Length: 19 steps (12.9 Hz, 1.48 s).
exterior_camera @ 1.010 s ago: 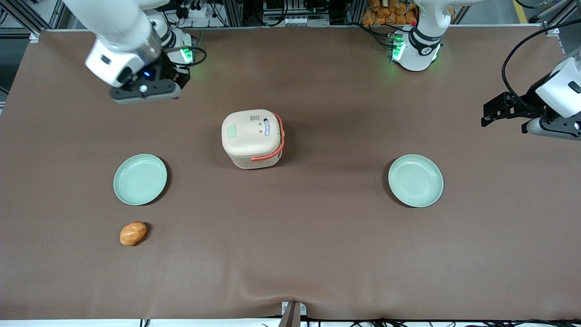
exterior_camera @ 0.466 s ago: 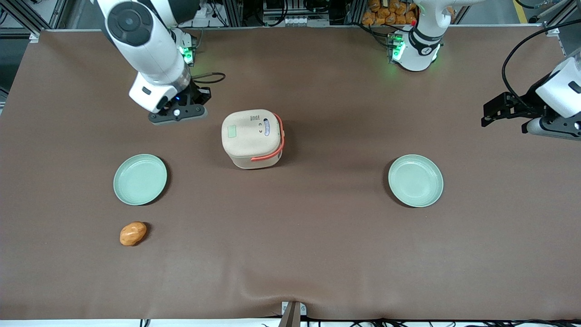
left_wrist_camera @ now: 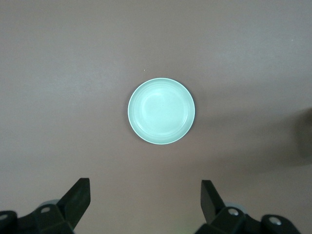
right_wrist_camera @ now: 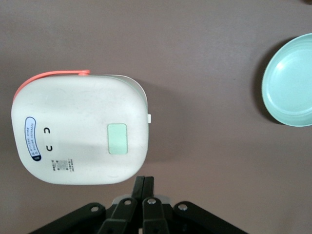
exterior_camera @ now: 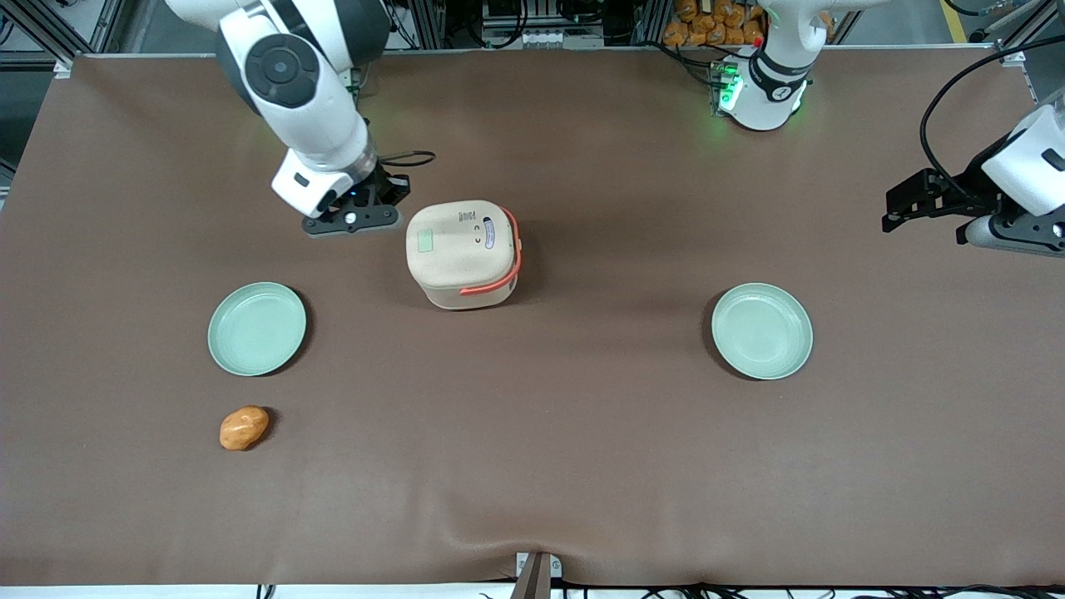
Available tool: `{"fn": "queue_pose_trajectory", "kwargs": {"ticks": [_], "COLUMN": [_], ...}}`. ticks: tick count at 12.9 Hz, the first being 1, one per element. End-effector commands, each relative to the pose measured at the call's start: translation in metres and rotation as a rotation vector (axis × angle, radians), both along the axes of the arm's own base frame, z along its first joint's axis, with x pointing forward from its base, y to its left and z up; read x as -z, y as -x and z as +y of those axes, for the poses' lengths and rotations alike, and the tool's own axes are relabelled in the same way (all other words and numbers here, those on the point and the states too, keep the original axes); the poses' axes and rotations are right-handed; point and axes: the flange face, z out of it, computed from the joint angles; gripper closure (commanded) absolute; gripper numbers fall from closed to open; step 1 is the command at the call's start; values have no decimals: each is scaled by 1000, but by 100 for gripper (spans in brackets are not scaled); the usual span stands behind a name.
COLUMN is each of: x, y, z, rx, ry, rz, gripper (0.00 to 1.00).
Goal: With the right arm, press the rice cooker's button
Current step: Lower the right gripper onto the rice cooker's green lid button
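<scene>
Brown table [exterior_camera: 582,466]: rice cooker [exterior_camera: 463,252] upright, lid up; tool [exterior_camera: 350,220] pinched closed, just beside.

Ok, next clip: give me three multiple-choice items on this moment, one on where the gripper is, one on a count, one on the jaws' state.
1. Where is the gripper?
A. Beside the rice cooker, toward the working arm's end of the table
B. Over the bread roll
C. Resting on a plate

2. How many green plates are on the table?
A. One
B. Two
C. Three

3. How do the jaws stand?
A. Wide open
B. Clamped on the cooker's handle
C. Shut, holding nothing

Key: 1 A, the front view shows it next to the cooker; 2 B, one plate near the bread roll, another plate toward the parked arm; 3 C, the right wrist view shows the fingers pressed together.
</scene>
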Motion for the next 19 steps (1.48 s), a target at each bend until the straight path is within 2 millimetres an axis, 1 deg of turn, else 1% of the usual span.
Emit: {"fn": "queue_pose_trajectory", "kwargs": {"ticks": [1, 3, 5, 6, 7, 8, 10, 13, 15, 19], "x": [12, 27, 43, 53, 60, 68, 72, 74, 83, 90], "y": [4, 4, 5, 5, 7, 7, 7, 9, 13, 10], "z": [18, 26, 27, 30, 36, 37, 37, 36, 33, 29], "rx": [37, 37, 68, 76, 64, 61, 54, 54, 53, 79], "ry": [-20, -29, -48, -50, -57, -57, -53, -43, -32, -10], "rz": [-15, -16, -46, -43, -47, -45, -47, -38, -29, -26], "gripper": [100, 100, 100, 100, 100, 100, 100, 100, 100, 100]}}
